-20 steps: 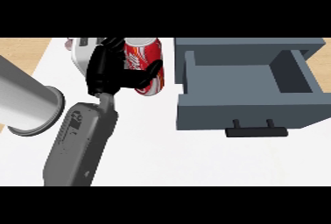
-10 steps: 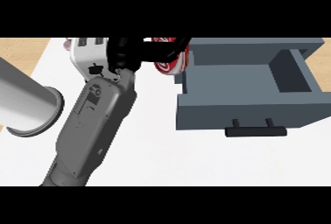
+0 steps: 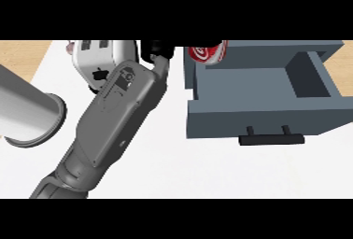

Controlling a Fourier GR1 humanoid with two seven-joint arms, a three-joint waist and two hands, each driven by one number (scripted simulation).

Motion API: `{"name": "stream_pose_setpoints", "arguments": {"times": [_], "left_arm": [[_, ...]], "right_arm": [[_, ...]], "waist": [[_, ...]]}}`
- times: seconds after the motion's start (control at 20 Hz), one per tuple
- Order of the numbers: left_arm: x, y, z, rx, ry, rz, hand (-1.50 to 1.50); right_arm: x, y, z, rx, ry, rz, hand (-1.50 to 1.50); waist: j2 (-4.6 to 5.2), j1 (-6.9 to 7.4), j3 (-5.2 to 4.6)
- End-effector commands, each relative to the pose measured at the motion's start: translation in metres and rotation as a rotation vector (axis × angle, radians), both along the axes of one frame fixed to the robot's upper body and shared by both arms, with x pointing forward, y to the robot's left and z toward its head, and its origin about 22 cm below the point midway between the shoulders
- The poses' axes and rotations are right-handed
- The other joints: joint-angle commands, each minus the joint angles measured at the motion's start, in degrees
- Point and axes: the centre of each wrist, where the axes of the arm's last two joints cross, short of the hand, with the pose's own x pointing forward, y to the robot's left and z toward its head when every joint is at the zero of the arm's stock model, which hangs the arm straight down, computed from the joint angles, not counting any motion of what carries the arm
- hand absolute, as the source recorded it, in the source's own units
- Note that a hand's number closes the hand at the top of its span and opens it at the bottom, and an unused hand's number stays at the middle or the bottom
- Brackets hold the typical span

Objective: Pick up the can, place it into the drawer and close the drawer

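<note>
Left hand (image 3: 157, 50), head view: moved up and right since the earlier frame, now mostly cut off by the top edge; whether its fingers grip the can (image 3: 209, 51) can't be told. Can has shifted right, now at the back-left corner of the open drawer (image 3: 262, 116), over its wall. Right hand not seen. Toaster (image 3: 96, 58) sits behind the forearm; grey cylinder (image 3: 27, 114) at left.

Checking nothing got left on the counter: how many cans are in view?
1: the can shows at the view's top edge, over the open drawer's back left corner. Others may be hidden behind the forearm.
</note>
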Motion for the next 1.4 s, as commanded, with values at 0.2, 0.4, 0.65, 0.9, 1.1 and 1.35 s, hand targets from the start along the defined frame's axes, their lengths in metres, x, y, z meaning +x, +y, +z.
{"name": "stream_pose_setpoints", "arguments": {"times": [0.2, 0.4, 0.65, 0.9, 1.1, 1.35], "left_arm": [[0.008, -0.038, 0.017, 0.025, 0.030, 0.014, 1.50], [0.016, -0.041, 0.019, 0.034, 0.022, -0.009, 1.50], [0.015, -0.055, 0.017, 0.050, 0.020, -0.004, 1.50], [0.012, -0.060, 0.003, 0.060, 0.065, 0.013, 1.50], [0.014, -0.061, -0.008, 0.091, 0.056, 0.045, 1.50], [0.013, -0.065, -0.016, 0.145, 0.061, 0.063, 1.50]], "right_arm": [[0.015, 0.005, 0.007, 0.019, -0.022, 0.026, -1.50], [-0.003, -0.006, 0.001, 0.009, -0.012, 0.007, -1.50], [0.014, 0.010, 0.016, 0.004, -0.019, 0.025, -1.50], [0.018, 0.012, 0.018, 0.009, -0.037, 0.029, -1.50], [0.014, 0.001, -0.006, 0.021, -0.041, 0.050, -1.50], [0.021, 0.010, 0.011, -0.014, -0.028, 0.053, -1.50]], "waist": [[0.23, -0.89, 0.01], [0.17, -1.17, 0.03], [0.52, -1.91, 0.03], [0.49, -2.34, 0.04], [0.70, -3.73, 0.14], [0.76, -3.48, 0.09]]}}
